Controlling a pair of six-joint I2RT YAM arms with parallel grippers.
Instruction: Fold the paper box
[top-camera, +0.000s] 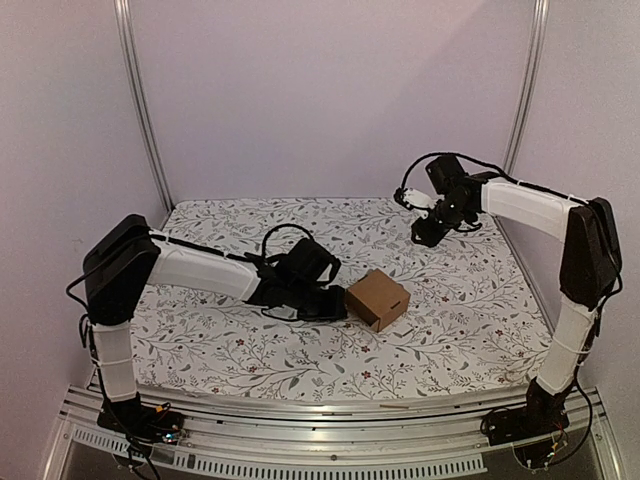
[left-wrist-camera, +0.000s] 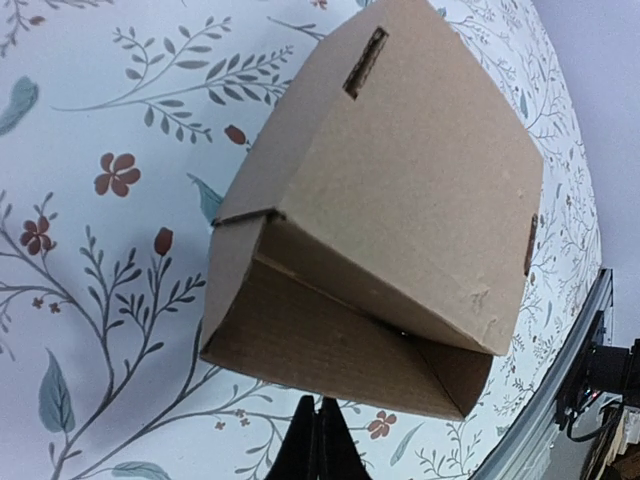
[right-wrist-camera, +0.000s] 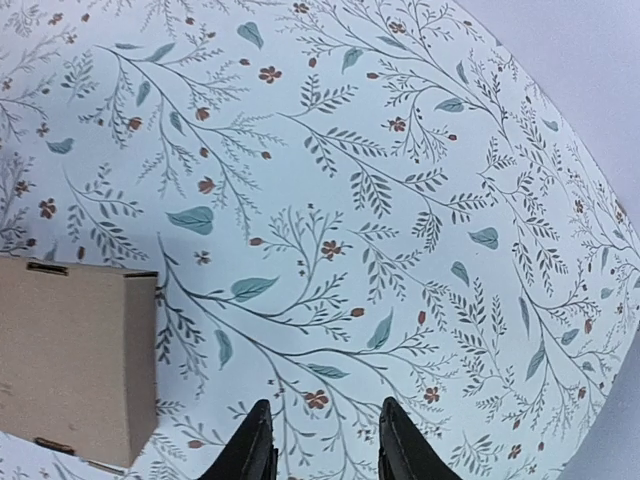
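1. The box (top-camera: 378, 298) sits just right of centre in the top view, on the floral cloth (top-camera: 230, 350). It is turned diagonally, with one corner toward the bottom edge.
2. It's near enough a cube that we can't call a long axis. Its unclosed end, flaps gaping, faces frame-left toward the left gripper (top-camera: 337, 304).
3. We see plain brown cardboard on every visible face, with short slits near the edges.
4. The left gripper's fingers (left-wrist-camera: 318, 450) are pressed together and hold nothing. The tips sit right at the gaping end, though we can't tell whether they touch it.
5. The right gripper (top-camera: 424, 236) is in the upper right, well apart from the box. Its fingers are parted with nothing between them, above bare cloth.
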